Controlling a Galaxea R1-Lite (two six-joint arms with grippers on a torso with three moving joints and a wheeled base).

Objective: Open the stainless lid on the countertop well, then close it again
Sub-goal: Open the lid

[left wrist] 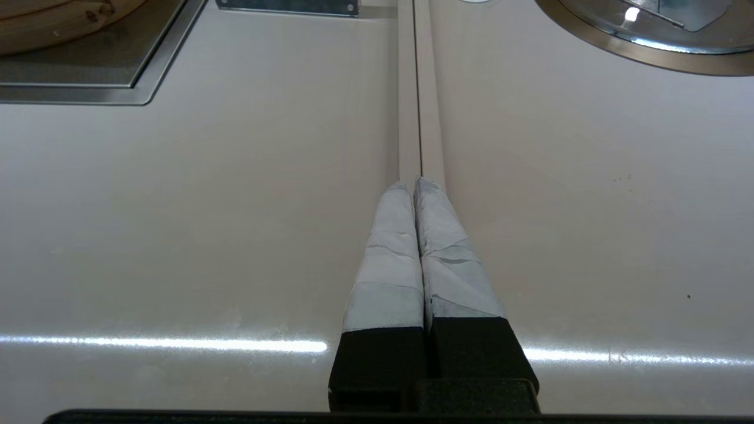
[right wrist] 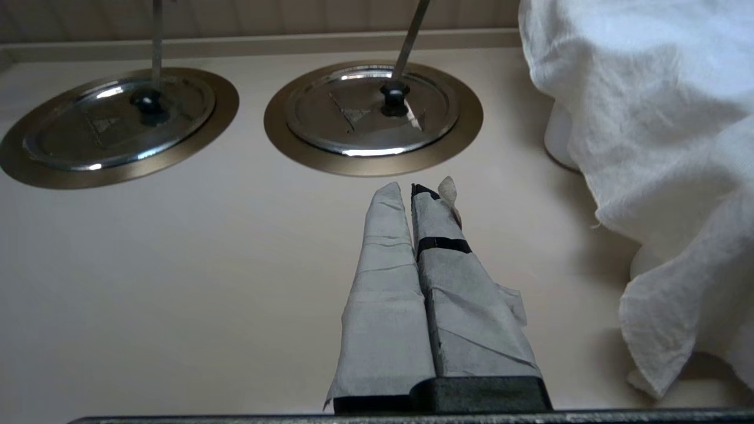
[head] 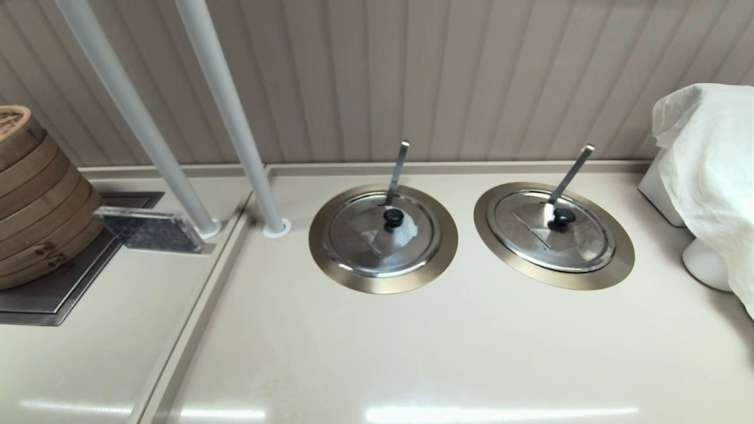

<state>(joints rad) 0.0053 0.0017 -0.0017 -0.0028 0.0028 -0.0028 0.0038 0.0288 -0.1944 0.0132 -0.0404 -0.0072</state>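
The stainless lid (head: pixel 583 238) lies shut on the countertop well, whose bronze ring (head: pixel 618 259) sits at the right of the counter. It has a black knob (head: pixel 561 219), and a flat handle (head: pixel 570 174) slants through its far edge. In the right wrist view the lid (right wrist: pixel 353 126) is just ahead of my right gripper (right wrist: pixel 406 189), which is shut on nothing and hovers over bare counter short of the ring (right wrist: pixel 465 126). My left gripper (left wrist: pixel 412 184) is shut and empty over the counter seam. Neither arm shows in the head view.
The twin lid (head: pixel 359 241) with a near-upright handle sits to the left; its ring (left wrist: pixel 648 56) shows in the left wrist view. A white cloth (head: pixel 713 159) drapes over something at the far right. Bamboo steamers (head: pixel 35 200) stand far left, and two white poles (head: pixel 235 118) rise from the counter.
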